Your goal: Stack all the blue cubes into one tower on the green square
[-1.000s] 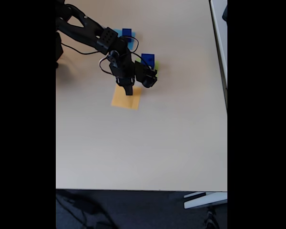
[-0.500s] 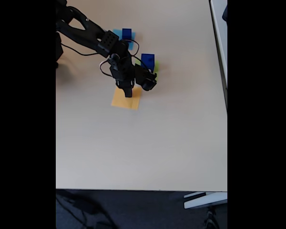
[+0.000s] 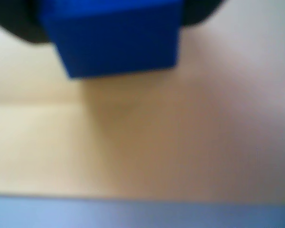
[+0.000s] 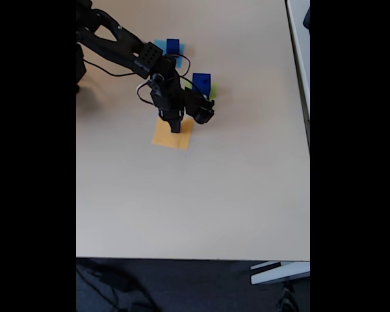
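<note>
From my seat, the gripper (image 4: 175,127) hangs over the upper part of the orange-yellow square (image 4: 173,136), its tip pointing down the fixed view. In the wrist view a dark-blue cube (image 3: 116,35) sits at the top edge, with black shapes behind it at both sides; the shot is too blurred for me to tell whether the fingers are clamped on it, so I cannot call them apart or together. Below that cube I see the yellowish paper and pale table, and a light-blue band along the bottom edge.

Moving outward in the fixed view, another blue cube (image 4: 201,82) sits on the green square (image 4: 211,91), just right of the arm's wrist, with only a lime sliver of the paper showing at its right side. A smaller blue cube (image 4: 173,45) rests on the light-blue square (image 4: 161,47), further up beside the black arm (image 4: 120,47). All of it lies on the beige table (image 4: 214,195).

I can read no writing or labels anywhere, and I see no containers.
</note>
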